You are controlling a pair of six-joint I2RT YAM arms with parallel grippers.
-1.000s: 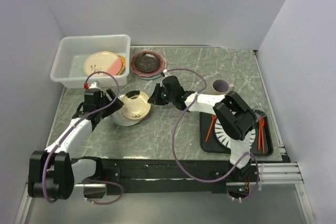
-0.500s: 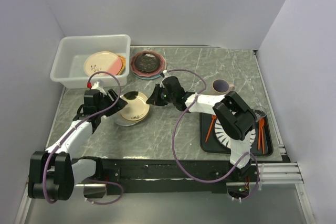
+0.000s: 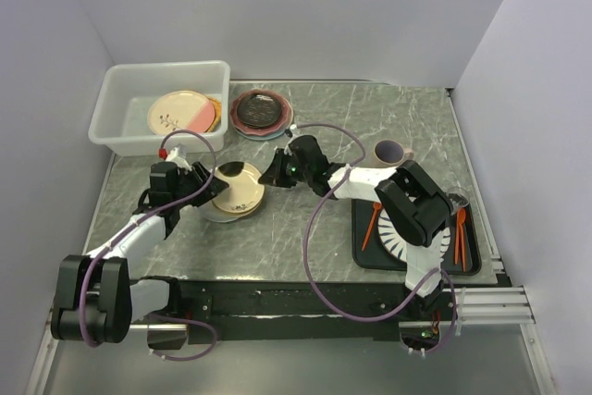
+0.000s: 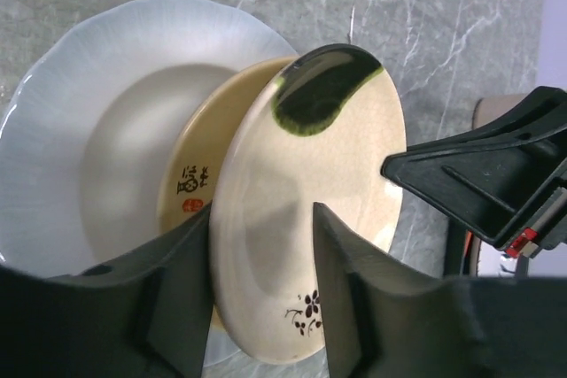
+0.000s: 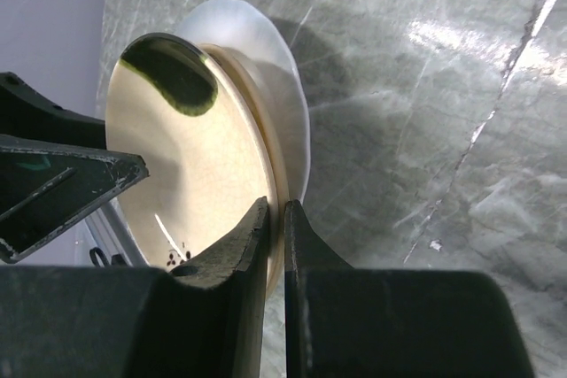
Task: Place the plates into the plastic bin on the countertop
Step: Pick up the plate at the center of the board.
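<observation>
Now the left gripper [image 4: 261, 219], jaws half-spread, straddles the tilted tan-gold round ceramic plate [image 4: 310, 157]; opposite, the right gripper [image 5: 275, 210] pinches its rim.

Tilted tan-gold plate [image 3: 239, 187] over white plate [image 4: 71, 112]; pink plate [image 3: 180, 112] inside bin [image 3: 125, 80].

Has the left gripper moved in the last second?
Yes: the left gripper has edged rightward along the plastic bin front wall, onto the tan-gold plate rim.
</observation>
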